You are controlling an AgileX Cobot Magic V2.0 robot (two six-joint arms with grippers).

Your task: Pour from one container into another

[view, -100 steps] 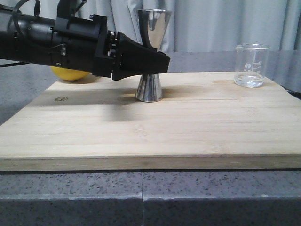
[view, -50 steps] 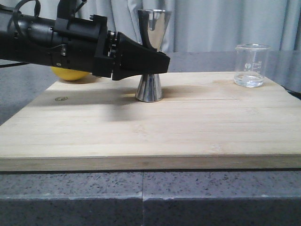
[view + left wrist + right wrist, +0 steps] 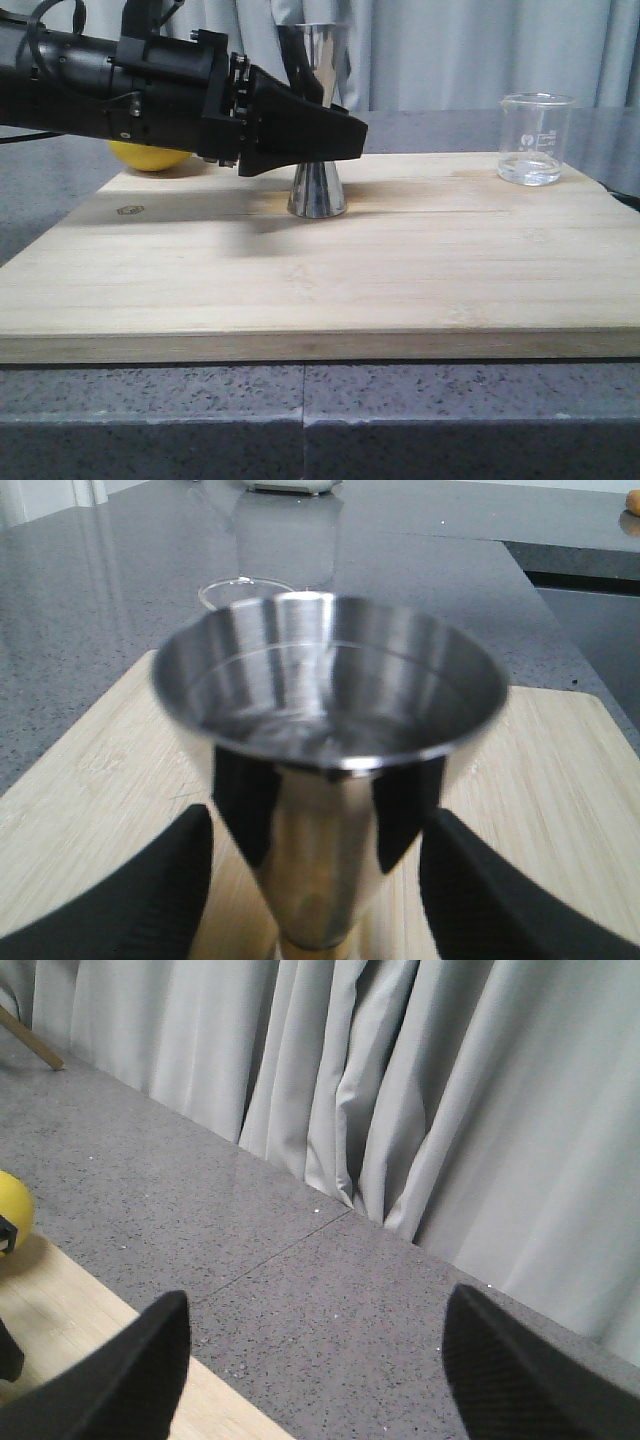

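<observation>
Left arm (image 3: 110,85): matte black, blocky housing, boxy wrist section with small silver screws and bolt heads on its face. Black cable loop on top near rear. Left gripper (image 3: 335,135): black wedge-shaped fingers tapering to blunt tip. Left wrist view: fingers (image 3: 130,900) black, rounded, finely textured. Right wrist view: right gripper (image 3: 315,1360), two black fingers (image 3: 130,1380), dotted grip texture.

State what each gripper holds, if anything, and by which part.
The left gripper brackets the steel jigger at its narrow waist, fingers on both sides; firm contact cannot be confirmed. The right gripper is open and holds nothing. The glass beaker stands untouched.
</observation>
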